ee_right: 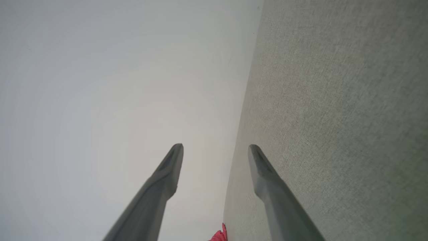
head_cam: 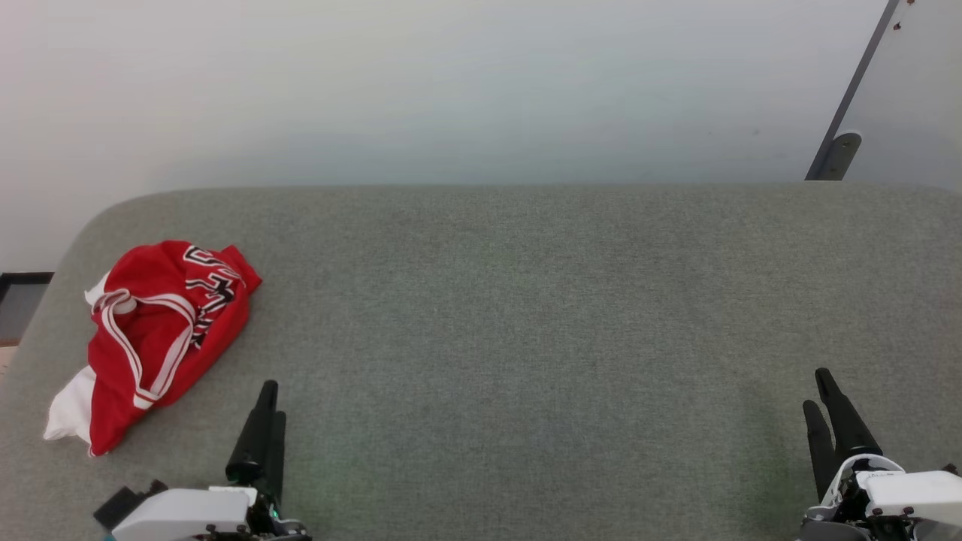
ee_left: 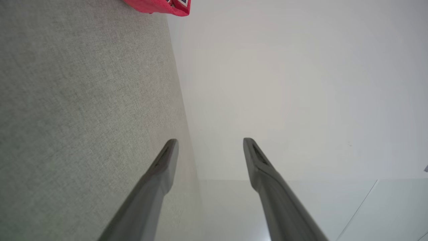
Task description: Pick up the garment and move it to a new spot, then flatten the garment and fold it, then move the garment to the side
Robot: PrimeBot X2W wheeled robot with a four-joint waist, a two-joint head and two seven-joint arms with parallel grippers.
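The garment (head_cam: 161, 330), a red jersey with white sleeves and red-and-white striped trim, lay crumpled in a loose heap on the grey fabric-covered table (head_cam: 526, 300), close to the table's left edge and a little nearer than its rounded far-left corner. Part of the black-and-white lettering showed on the top folds, and a white sleeve spilled out at the end of the heap nearest the table's front edge.

The left gripper (head_cam: 272, 402) hung over the table's front-left area, near the heap but clear of it, its two long dark fingers pointing toward the table's far edge. In the left wrist view the same gripper (ee_left: 210, 142) had its fingers spread with a clear gap between them and nothing in that gap, while a corner of the red garment (ee_left: 160, 6) showed on the table's surface at the top of that view.

The right gripper (head_cam: 818, 389) hung over the table's front-right area, well apart from the jersey. The right wrist view showed this gripper (ee_right: 215, 147) parted likewise and empty, with a sliver of the garment (ee_right: 219, 236) at the bottom of that view.

A pale wall (head_cam: 451, 90) stood beyond the table's far edge, and a dark slanted bar (head_cam: 834, 154) rose behind the table's far-right corner.
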